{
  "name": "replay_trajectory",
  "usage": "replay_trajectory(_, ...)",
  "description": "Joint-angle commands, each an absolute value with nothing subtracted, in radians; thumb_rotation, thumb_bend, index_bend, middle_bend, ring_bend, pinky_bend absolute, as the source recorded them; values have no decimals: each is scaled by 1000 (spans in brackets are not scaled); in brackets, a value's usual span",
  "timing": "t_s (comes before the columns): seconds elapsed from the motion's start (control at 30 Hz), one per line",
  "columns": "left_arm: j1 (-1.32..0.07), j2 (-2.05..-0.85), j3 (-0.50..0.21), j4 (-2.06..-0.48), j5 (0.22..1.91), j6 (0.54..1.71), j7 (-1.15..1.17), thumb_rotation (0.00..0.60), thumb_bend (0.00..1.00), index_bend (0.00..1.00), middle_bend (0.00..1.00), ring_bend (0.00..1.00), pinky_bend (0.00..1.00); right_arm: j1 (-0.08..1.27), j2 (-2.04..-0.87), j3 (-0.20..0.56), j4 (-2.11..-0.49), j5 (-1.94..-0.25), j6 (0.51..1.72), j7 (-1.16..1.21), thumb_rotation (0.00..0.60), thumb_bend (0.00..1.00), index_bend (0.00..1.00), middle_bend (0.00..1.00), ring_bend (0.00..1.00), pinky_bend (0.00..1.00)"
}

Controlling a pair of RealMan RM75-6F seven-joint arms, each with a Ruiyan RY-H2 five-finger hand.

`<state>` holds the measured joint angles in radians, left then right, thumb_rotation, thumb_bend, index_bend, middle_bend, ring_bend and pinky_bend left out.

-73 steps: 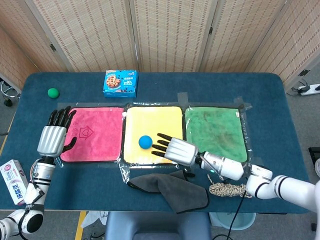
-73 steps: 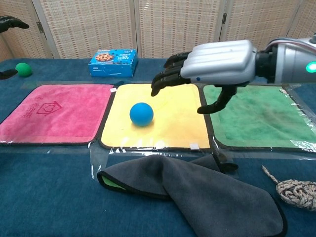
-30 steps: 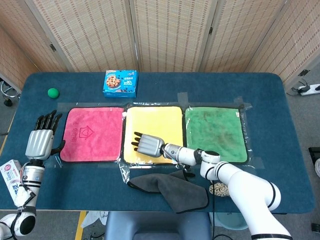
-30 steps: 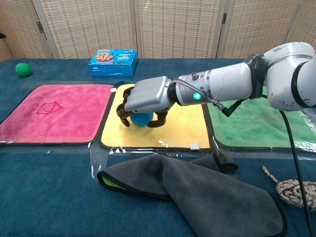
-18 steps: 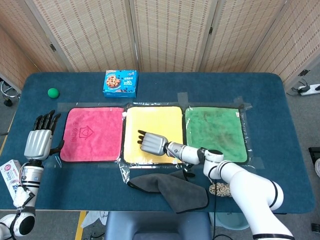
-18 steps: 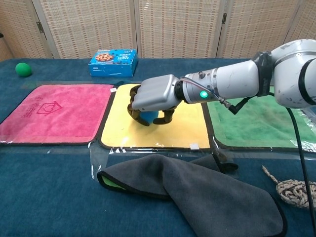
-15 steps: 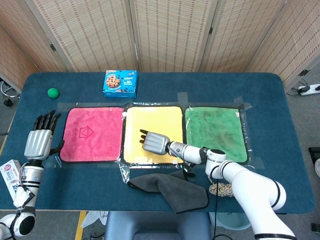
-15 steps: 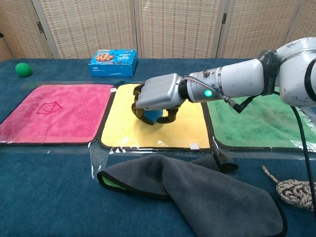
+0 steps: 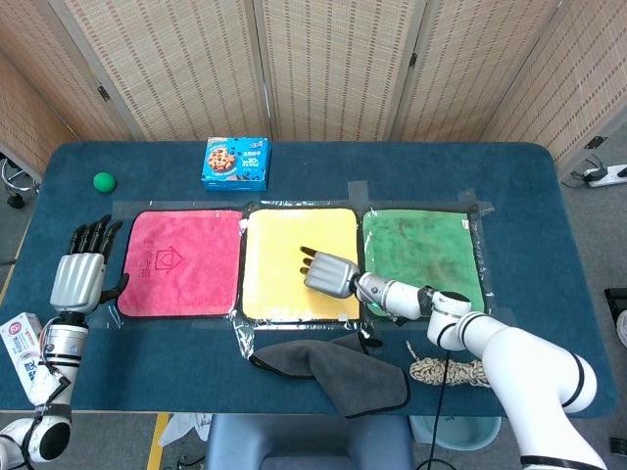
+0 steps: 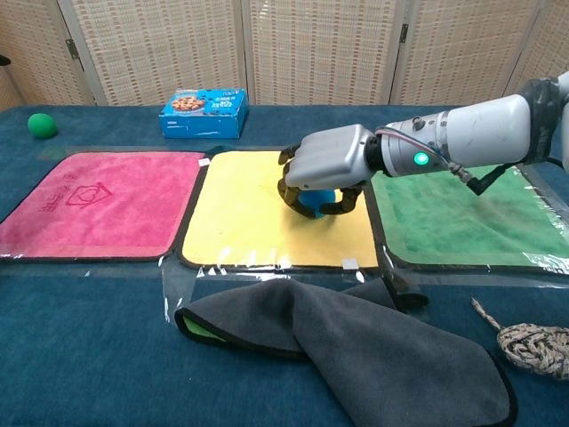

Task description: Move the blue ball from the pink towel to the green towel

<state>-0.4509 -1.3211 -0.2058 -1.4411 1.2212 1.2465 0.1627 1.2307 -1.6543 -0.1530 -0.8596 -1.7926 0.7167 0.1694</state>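
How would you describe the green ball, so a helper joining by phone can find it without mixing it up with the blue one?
Start at the row of three towels on the blue table and go to the pink towel at the left end. Beyond its far left corner, near the table's far left corner, sits the green ball, alone on bare cloth. The blue ball is held in the right hand over the yellow towel.

Woven-reed folding screen (image 9: 323, 69) behind blue-covered table (image 9: 549, 196). Grey floor (image 9: 598, 137) right of table; white power strip (image 9: 609, 176) lying there. Lighting even.
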Motion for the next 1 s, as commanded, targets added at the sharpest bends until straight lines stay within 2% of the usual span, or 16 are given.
replay_trajectory(0.03,-452,-1322,-206,-1443,1223,1247,165,600,383,0,0,0,0,1216,-1626,-157,-888,-1783,724,154,600,549,485,302,219,71)
replay_trajectory(0.43,-457,-1325,-210,-1454,1230,1248,175,600,384,0,0,0,0,1150,-1512,-184,-986,-1762,747,92,600,550,496,320,229,71)
replay_trajectory(0.63,-456,-1323,-210,-1460,1234,1251,174,600,384,0,0,0,0,1109,-1445,-172,-1043,-1752,822,96,600,550,489,298,232,71)
replay_trajectory(0.83,-455,-1319,-210,-1471,1235,1254,180,600,384,0,0,0,0,1105,-1420,-131,-1112,-1727,836,96,600,550,318,169,187,71)
replay_trajectory(1.0,-450,-1316,-208,-1481,1235,1259,186,600,384,0,0,0,0,1109,-1438,-123,-1122,-1703,770,53,600,549,280,156,177,71)
